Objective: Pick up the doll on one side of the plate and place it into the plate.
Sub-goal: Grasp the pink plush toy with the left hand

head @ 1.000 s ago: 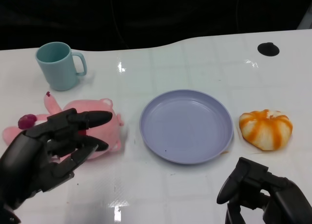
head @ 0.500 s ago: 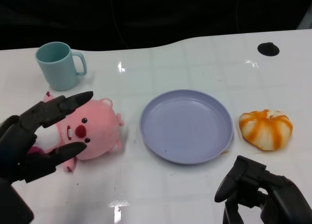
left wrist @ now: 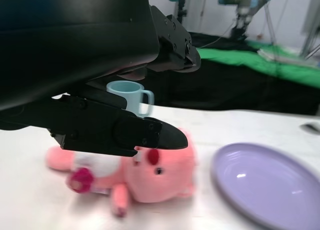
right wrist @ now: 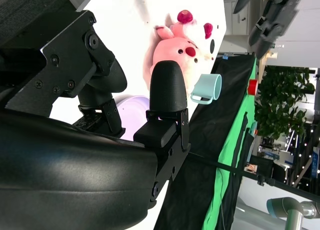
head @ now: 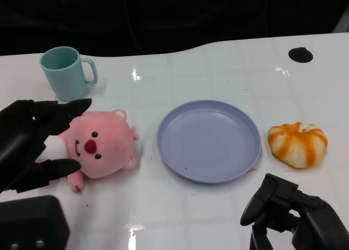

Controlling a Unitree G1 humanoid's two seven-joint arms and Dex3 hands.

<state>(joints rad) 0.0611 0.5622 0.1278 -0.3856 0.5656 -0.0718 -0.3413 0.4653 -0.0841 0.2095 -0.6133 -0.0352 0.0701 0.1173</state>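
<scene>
- Head view: a glossy white table [head: 218, 206] with faint grid lines and glare spots; its far edge curves against a dark backdrop. A small black round mark [head: 300, 55] sits near the far right edge.
- Head view: a teal mug [head: 65, 73] stands at the far left, handle toward the plate side. A lavender plate [head: 208, 140] lies at centre with nothing in it. An orange-and-white striped toy [head: 297, 144] lies just right of the plate.
- Head view: the pink doll [head: 98, 146] lies on the table left of the plate, apart from its rim, face up: two dark eyes, red nose, small round ears, stubby limbs.
- Head view: the left hand [head: 32, 144] is at the doll's left side, fingers spread, one finger above the doll's head and one below by its limb. Whether they touch the doll cannot be told here.
- Head view: the right hand [head: 292, 214] sits low at the near right edge, fingers curled in with nothing in them.
- Left wrist view: a black cloth and a green sheet hang behind the table; stands and equipment farther back. The doll [left wrist: 145, 177], blurred, lies under the left hand's fingers [left wrist: 130, 132], with the mug [left wrist: 131, 95] behind and the plate [left wrist: 272, 187] beside it. The fingers are apart; a visible gap lies between them and the doll.
- Right wrist view: the right hand [right wrist: 160, 104] fills the frame. Past it, the doll [right wrist: 175, 49], mug [right wrist: 206, 89], a sliver of plate [right wrist: 136, 117], and a leafy plant in the room.
</scene>
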